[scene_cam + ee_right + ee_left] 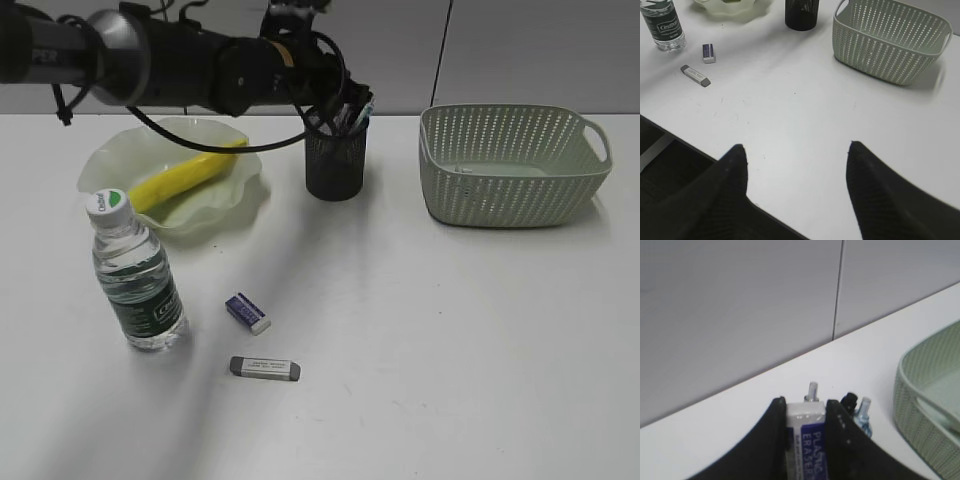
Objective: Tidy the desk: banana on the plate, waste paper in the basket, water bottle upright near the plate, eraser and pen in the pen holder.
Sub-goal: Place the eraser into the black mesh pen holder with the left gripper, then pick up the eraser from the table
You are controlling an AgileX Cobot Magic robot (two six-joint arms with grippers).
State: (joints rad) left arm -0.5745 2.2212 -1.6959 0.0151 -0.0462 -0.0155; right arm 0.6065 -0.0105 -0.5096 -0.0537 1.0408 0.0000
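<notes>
My left gripper (806, 404) is shut on a white eraser with a blue sleeve (808, 437). In the exterior view the left gripper (345, 103) is over the black mesh pen holder (335, 165), which has pens in it. Pen tips (863, 412) show just beyond the jaws. The banana (185, 177) lies on the pale green plate (225, 200). The water bottle (135, 275) stands upright in front of the plate. A second blue eraser (247, 312) and a grey eraser-like bar (265, 369) lie on the table. My right gripper (797, 150) is open and empty over the table's front edge. No waste paper shows.
The green basket (515, 165) stands at the back right, right of the pen holder; it also shows in the left wrist view (927, 405) and the right wrist view (890, 40). A grey wall runs behind the table.
</notes>
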